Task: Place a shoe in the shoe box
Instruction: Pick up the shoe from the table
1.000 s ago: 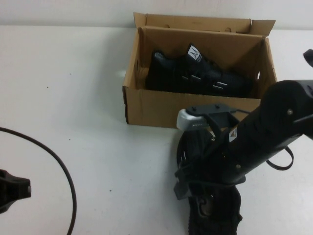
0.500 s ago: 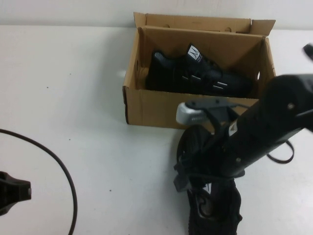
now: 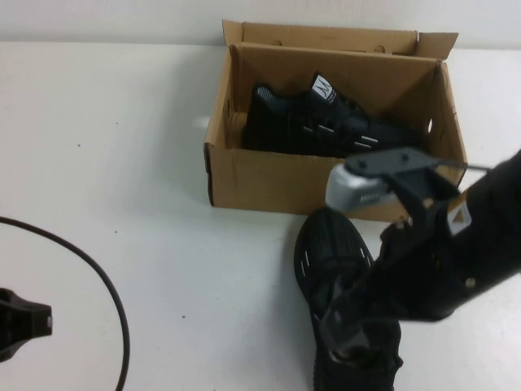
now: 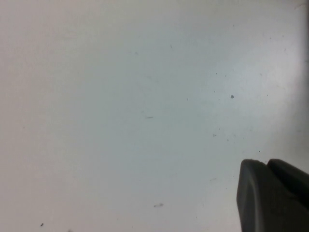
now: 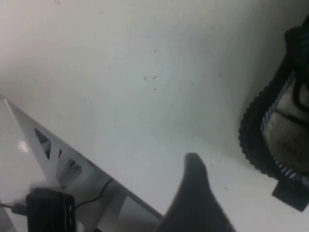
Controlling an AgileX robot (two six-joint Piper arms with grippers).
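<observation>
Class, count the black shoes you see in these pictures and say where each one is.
2. One shoe lies inside the cardboard box; the other shoe lies on the table in front of it, partly hidden beneath the right gripper.

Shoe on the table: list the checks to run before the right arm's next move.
1. Box lid open: ok.
2. Shoe on the table lies sole down in front of the box: ok.
3. Right hand raised at that shoe's near end; grip: cannot tell.
4. Room beside the second shoe inside the box: cannot tell.
5. Left hand shut at the table's near left, away from everything: ok.
6. Cable away from the shoe: ok.
</observation>
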